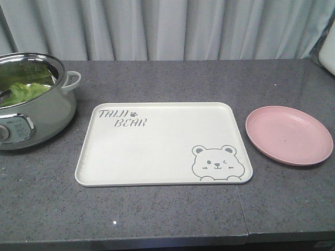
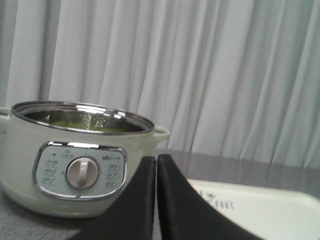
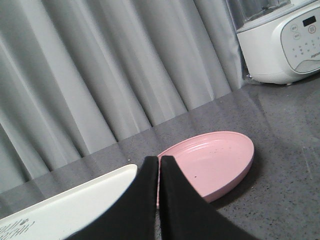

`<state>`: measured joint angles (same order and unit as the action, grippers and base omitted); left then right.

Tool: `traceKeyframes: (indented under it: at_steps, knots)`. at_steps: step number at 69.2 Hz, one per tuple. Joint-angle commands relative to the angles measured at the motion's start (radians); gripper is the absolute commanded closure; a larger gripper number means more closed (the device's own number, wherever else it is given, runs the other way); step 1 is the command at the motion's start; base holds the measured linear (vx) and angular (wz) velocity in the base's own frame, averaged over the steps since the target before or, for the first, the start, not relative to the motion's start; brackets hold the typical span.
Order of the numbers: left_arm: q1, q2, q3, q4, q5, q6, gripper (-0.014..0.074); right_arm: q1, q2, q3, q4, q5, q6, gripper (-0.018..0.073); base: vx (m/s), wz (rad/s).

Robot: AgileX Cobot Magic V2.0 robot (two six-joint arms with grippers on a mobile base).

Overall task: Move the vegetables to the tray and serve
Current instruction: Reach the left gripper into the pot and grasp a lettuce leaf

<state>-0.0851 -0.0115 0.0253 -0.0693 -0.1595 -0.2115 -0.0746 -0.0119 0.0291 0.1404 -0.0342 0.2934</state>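
Vegetables (image 1: 21, 91): crinkled bright green leaves with paler ribs, lying inside the pot (image 1: 44, 112), below its chrome rim. The pot stands on the counter (image 1: 157, 219) just left of the tray (image 1: 162, 151), apart from it. It is pale green, with a side handle facing the tray and a dial panel on its front. Tray: cream-white, rectangular, rounded corners, grey "TAIJI BEAR" lettering at its far left, a winking bear at its near right corner. Left gripper (image 2: 156, 200): both dark fingers pressed together, holding nothing. It hovers well above the counter, near the tray's left end. The pot is beyond it and to its left, and only a sliver of green shows over the rim. The pot's front wall stands between this gripper and the leaves. Right gripper (image 3: 159, 200): fingers likewise together, holding nothing, positioned off the tray's right end, well apart from the vegetables. A round pink plate (image 1: 288, 136) lies just right of the tray, directly beyond the right gripper. A white appliance (image 3: 285, 45) stands further right of the tray. A grey curtain (image 1: 183, 29) hangs behind the counter.
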Motion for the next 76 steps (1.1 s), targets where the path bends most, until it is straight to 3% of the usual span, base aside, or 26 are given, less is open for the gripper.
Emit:
traceKeyframes:
  at_steps: [1,7,15,24,34,38,48,59,67,76]
  knots:
    - [-0.002,-0.013,0.017,-0.008,-0.152,-0.146,0.0602,-0.007,-0.007,-0.003,0.002,-0.064,-0.001,0.0562,0.0,0.0]
    - [-0.002,-0.013,0.017,-0.008,-0.236,-0.244,0.0602,-0.007,0.0,-0.076,-0.025,-0.06,-0.012,0.0562,0.0,0.0]
    - [-0.002,-0.013,-0.008,-0.008,-0.313,-0.276,0.0602,-0.007,0.066,-0.253,-0.091,0.014,-0.012,0.0562,0.0,0.0]
    - [-0.002,-0.013,-0.145,-0.005,-0.215,-0.272,0.0602,-0.007,0.228,-0.494,-0.111,0.159,-0.058,0.0562,0.0,0.0]
    - [-0.002,-0.012,-0.335,0.052,-0.067,-0.216,0.0602,-0.007,0.448,-0.73,-0.059,0.272,-0.302,0.0562,0.0,0.0]
    - [-0.002,-0.011,-0.404,0.069,-0.02,-0.173,0.0602,-0.007,0.533,-0.808,0.015,0.314,-0.419,0.0562,0.0,0.0]
    - [-0.002,0.054,-0.546,0.075,0.13,-0.081,0.0602,-0.007,0.713,-0.95,0.37,0.43,-0.775,0.0538,0.0,0.0]
    - [-0.002,0.098,-0.584,0.069,0.199,-0.099,0.0596,-0.007,0.793,-0.961,0.775,0.52,-1.143,0.037,0.0,0.0]
    - [-0.002,0.098,-0.584,0.069,0.201,-0.099,0.0545,-0.007,0.801,-0.961,0.944,0.557,-1.271,0.0159,0.0,0.0]
    - [-0.002,0.098,-0.584,0.052,0.243,-0.101,0.0384,-0.007,0.8,-0.961,0.995,0.539,-1.285,-0.002,0.0,0.0]
